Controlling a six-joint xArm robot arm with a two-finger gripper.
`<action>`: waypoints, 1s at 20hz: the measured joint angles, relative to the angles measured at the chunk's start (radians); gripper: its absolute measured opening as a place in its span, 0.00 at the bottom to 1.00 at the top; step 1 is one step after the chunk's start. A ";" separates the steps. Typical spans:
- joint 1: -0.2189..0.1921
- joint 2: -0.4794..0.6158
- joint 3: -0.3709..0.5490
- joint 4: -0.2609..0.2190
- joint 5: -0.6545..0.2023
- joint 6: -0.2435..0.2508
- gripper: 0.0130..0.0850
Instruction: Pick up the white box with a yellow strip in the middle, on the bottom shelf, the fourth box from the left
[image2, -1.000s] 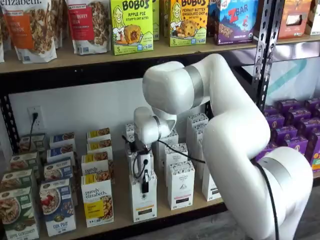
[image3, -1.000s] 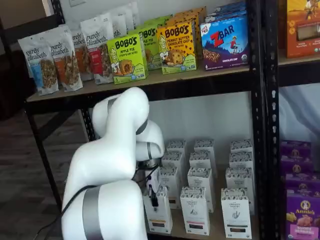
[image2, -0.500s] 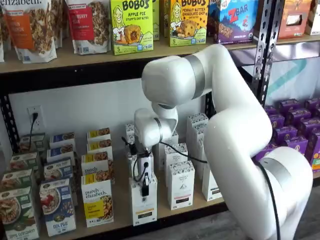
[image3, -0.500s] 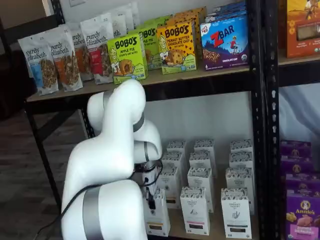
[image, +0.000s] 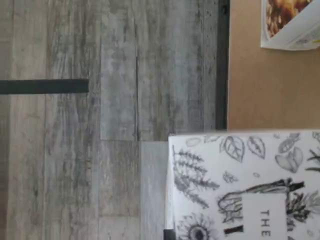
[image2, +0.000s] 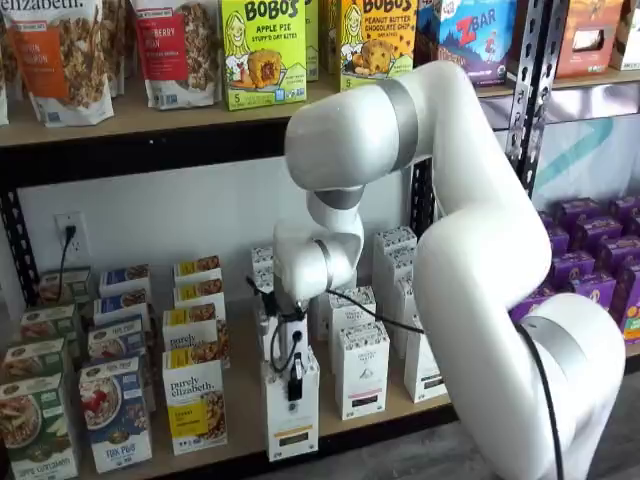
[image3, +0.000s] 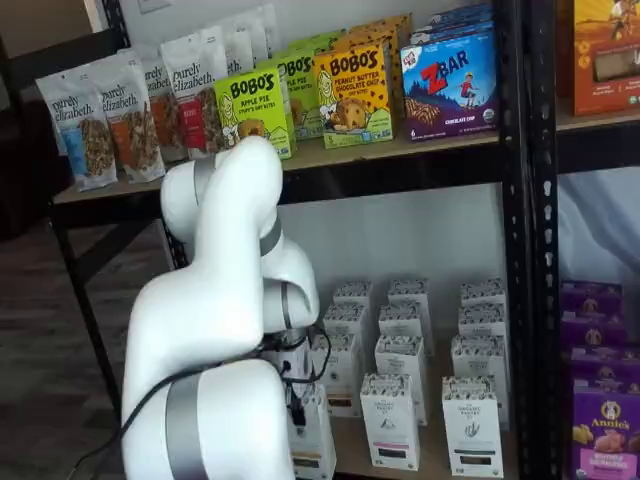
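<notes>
The white box (image2: 292, 418) with a yellowish band low on its front stands at the front of the bottom shelf (image2: 240, 395). My gripper (image2: 294, 383) comes down on the box's top, and its black fingers (image2: 295, 372) are shut on it. In a shelf view the box (image3: 314, 445) sits low behind my arm, with a black finger on its top. In the wrist view the box's patterned top (image: 240, 185) juts past the shelf's black front rail (image: 223, 65) over the grey floor. The tan shelf board (image: 265, 90) shows beside it.
A purely elizabeth granola box (image2: 195, 405) stands just left of the held box. White cartons with black bands (image2: 361, 370) stand just right of it. Purple boxes (image2: 585, 260) fill the far right. The upper shelf (image2: 150, 115) holds bags and Bobo's boxes.
The gripper has drawn the white box forward, toward and past the shelf's front edge. The arm's elbow has risen higher in front of the upper shelf.
</notes>
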 joint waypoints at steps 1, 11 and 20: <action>0.000 -0.020 0.032 0.002 -0.013 -0.001 0.50; 0.011 -0.147 0.231 -0.038 -0.085 0.043 0.50; 0.012 -0.264 0.386 -0.080 -0.138 0.083 0.50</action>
